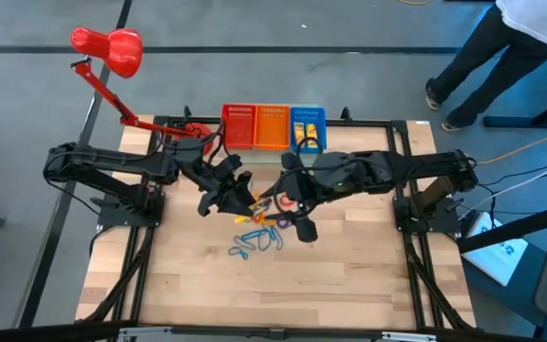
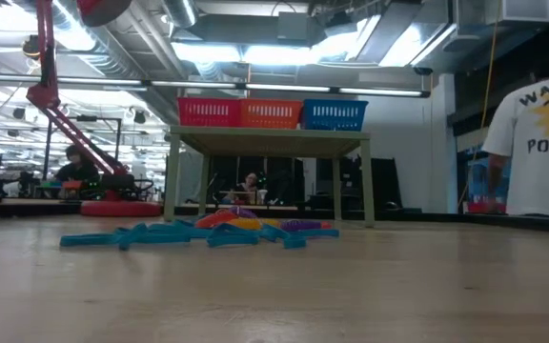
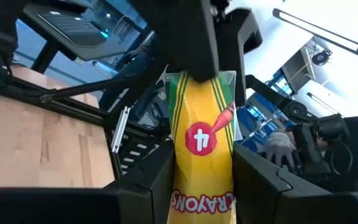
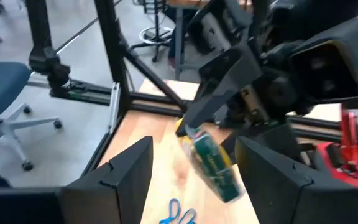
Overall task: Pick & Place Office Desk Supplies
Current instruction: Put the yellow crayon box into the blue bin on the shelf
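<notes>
Two dark robot arms reach inward over a pale wooden worktop [image 1: 179, 285], seen from above. The left gripper [image 1: 228, 193] hangs well above the middle of the worktop. Its jaws are closed on a yellow crayon packet [image 3: 202, 155], gripped at its sides and lifted clear of the wood. In the left wrist view the packet fills the space between the two dark fingers [image 3: 148, 180], with the word "crayons" printed the right way up.

The right gripper [image 1: 302, 220] faces the left one, close beside it. Its fingers [image 4: 129, 168] stand wide apart with nothing between them. In the right wrist view it looks straight at the packet, which dangles from the left jaws a little way beyond the fingertips.

Beneath and between the two grippers lies a small heap of supplies: blue wiry loops [image 1: 252, 243] and thin orange, red and purple bands [image 1: 272, 219].

At the far edge of the worktop stand three mesh baskets in a row: red [image 1: 238, 126], orange [image 1: 272, 126] and blue [image 1: 308, 128]. The blue one already holds yellow packets. A red desk lamp [image 1: 110, 49] leans in from the far left corner.

The step in hand looks like carrying the picked-up packet, or passing it across. The next move probably calls for bringing it over the blue basket and letting go, or for the right jaws to close on it first.
</notes>
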